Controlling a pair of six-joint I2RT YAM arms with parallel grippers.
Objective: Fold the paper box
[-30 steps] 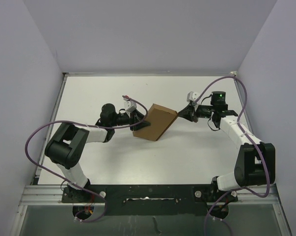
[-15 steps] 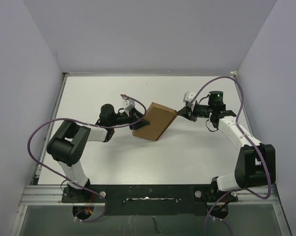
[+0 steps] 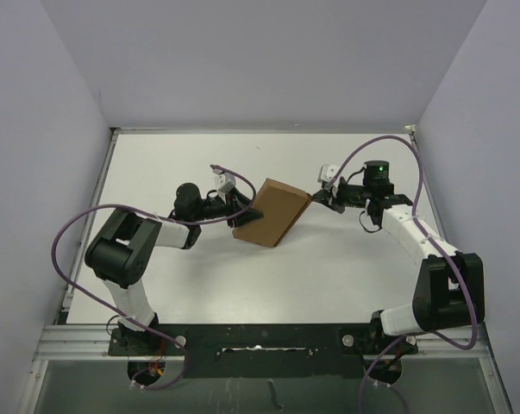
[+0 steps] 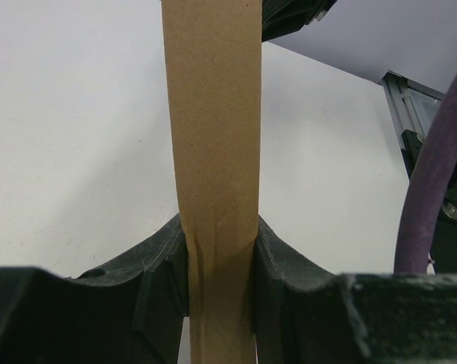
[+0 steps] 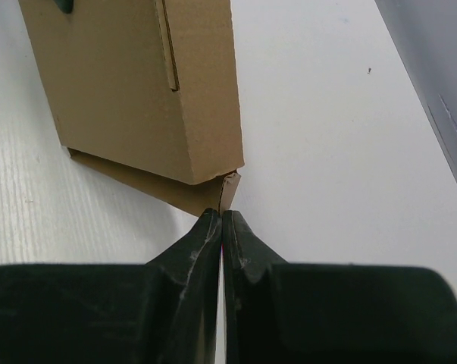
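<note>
Between the jaws of our left gripper [image 4: 219,254] a narrow brown face of the paper box [image 4: 213,114] is clamped. Both dark fingers [image 4: 164,258] press flat against its sides, and the card is lightly creased where they bite. From that grip the box runs straight away from the jaws, and beyond its far end a dark piece of the other arm shows. The white table [image 4: 76,114] lies to either side of the jaws, and a purple cable [image 4: 429,174] curves past on the right. Our right gripper [image 5: 222,220] has its jaws pressed together with no gap between the tips. Just ahead of those tips sits the box's near corner, where a small bent tab sticks out. The tab is touching the tips or very nearly so, and we cannot tell whether any card is nipped between them. Past the corner, the broad face of the box stretches up and to the left of the jaws, with a slit along one folded seam. From above, the box sits tilted at mid-table between the two grippers. The left jaws are on its left edge and the right jaws at its upper right corner.
</note>
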